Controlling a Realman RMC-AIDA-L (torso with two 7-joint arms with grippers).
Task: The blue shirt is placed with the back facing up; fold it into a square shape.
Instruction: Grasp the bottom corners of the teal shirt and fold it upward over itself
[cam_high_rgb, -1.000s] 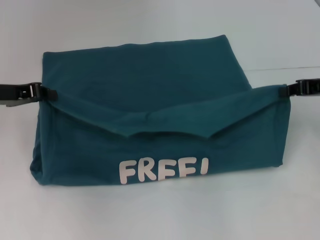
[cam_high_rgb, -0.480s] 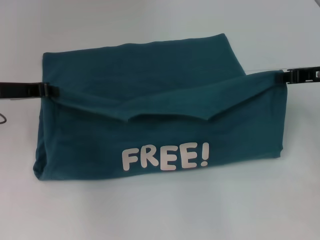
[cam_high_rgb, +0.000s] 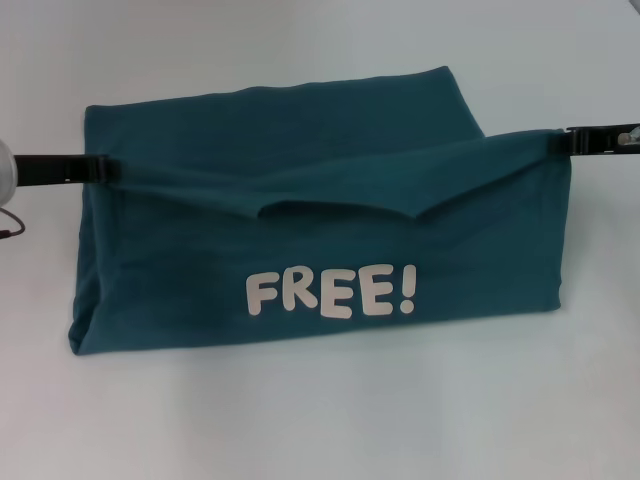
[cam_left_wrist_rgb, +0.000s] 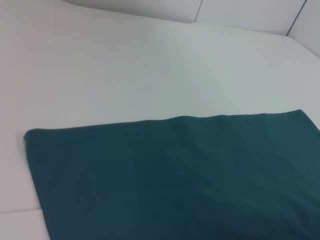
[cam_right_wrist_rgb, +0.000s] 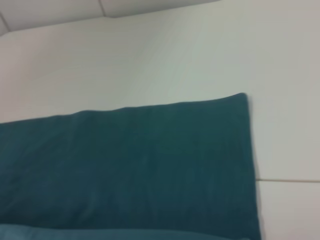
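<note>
The blue shirt is a dark teal T-shirt lying on the white table, its near part lifted up as a hanging flap. The flap's raised face shows white letters "FREE!". My left gripper is shut on the flap's left top corner. At the right top corner, slightly higher, my right gripper is shut on the cloth. Between them the held edge sags in a shallow V. The left wrist view shows only the flat far part of the shirt, while the right wrist view also shows the held flap's edge at the bottom.
The white table surrounds the shirt on all sides. A thin seam crosses the tabletop beside the cloth. A dark cable loop hangs at the left edge. Wall panels rise behind the far table edge.
Both grippers have moved slightly down and away from me with the shirt's corners. More of the flap is in view and the whole word "FREE!" now shows.
</note>
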